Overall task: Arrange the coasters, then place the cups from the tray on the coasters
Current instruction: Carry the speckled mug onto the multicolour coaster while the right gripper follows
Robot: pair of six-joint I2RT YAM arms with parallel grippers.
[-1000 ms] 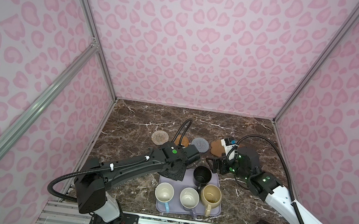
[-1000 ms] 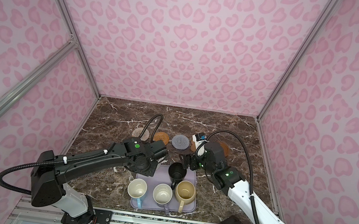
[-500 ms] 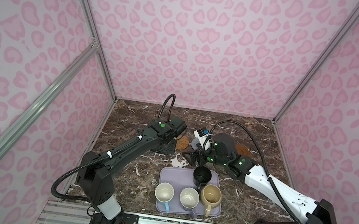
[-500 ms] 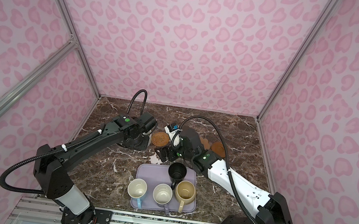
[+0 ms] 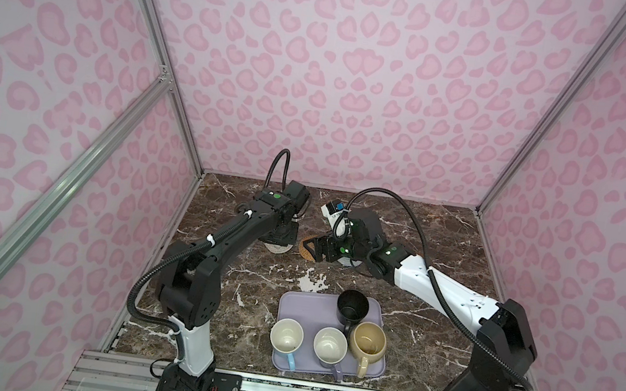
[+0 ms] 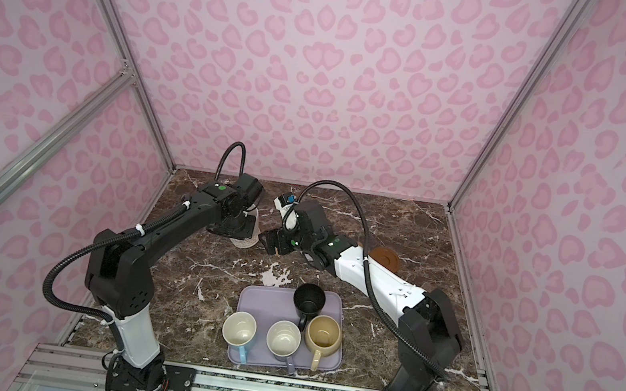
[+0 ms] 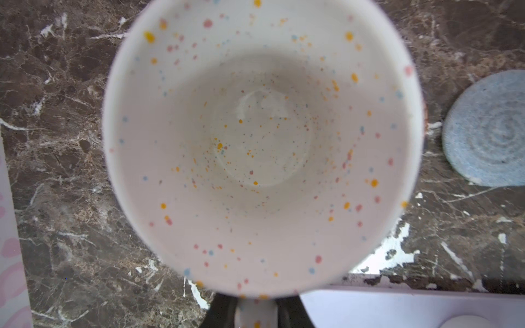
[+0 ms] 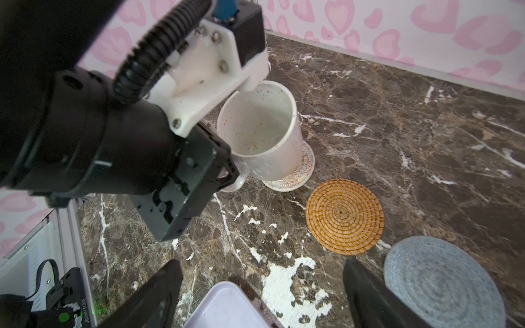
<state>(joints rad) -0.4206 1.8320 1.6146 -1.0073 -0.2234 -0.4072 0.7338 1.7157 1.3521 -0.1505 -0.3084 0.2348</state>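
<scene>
Mug placement at the far left of the table [image 5: 444,233]: the white speckled mug [image 8: 258,130] stands upright over the white woven coaster [image 8: 298,173], though you cannot tell whether its base touches. The left gripper [image 8: 224,170] is clamped on the mug's handle. The right gripper [image 8: 261,264] hovers over bare marble, jaws spread wide and holding nothing, with the orange rattan coaster [image 8: 345,217] and grey-blue coaster [image 8: 443,284] just beyond one finger. On the tray [image 5: 307,305] you see the black mug [image 5: 352,307], light blue mug [image 5: 286,337], lavender-grey mug [image 5: 330,346] and beige mug [image 5: 367,341]. Open marble separates tray and coasters
</scene>
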